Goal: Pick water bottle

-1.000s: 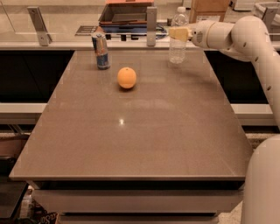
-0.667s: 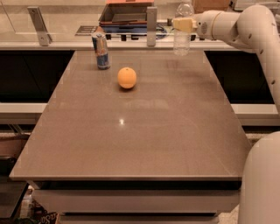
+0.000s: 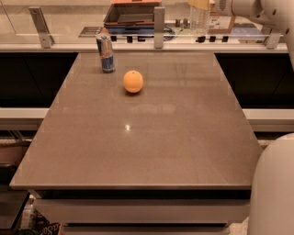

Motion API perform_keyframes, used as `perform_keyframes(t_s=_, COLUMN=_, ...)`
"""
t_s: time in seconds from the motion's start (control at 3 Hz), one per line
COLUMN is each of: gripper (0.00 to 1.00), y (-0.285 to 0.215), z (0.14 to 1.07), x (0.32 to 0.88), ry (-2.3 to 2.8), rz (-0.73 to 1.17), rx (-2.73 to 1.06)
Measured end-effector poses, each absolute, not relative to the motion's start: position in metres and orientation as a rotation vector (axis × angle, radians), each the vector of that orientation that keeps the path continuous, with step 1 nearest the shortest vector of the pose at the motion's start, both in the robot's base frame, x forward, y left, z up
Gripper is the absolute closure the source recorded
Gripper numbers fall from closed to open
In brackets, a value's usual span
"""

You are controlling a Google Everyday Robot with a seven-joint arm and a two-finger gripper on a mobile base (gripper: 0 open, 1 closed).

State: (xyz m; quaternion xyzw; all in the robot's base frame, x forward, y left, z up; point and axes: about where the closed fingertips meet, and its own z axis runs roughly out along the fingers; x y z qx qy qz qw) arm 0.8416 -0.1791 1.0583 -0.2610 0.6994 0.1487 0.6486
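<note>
**Grey table [image 3: 138,151], water bottle [image 3: 199,20] aloft at the far right**

Behind the table's far edge you see a counter with a glass rail and a tray. Your gripper [image 3: 200,3] sits at the very top of the view, far right, on the end of the white arm [image 3: 257,9] reaching in from the right. It pinches the water bottle by its upper part. The bottle hangs upright directly below the gripper, clear of the tabletop, above the far edge. At the far left of the table stands a blue-and-silver can [image 3: 105,54]. An orange [image 3: 133,81] lies nearer and to its right, apart from it and well away from the bottle.
</note>
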Motion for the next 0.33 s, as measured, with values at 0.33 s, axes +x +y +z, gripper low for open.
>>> perform_keyframes(t_s=0.33, gripper=1.0, y=-0.1793, z=1.0588, x=0.8414, ry=1.59, rz=0.337, rx=-0.593)
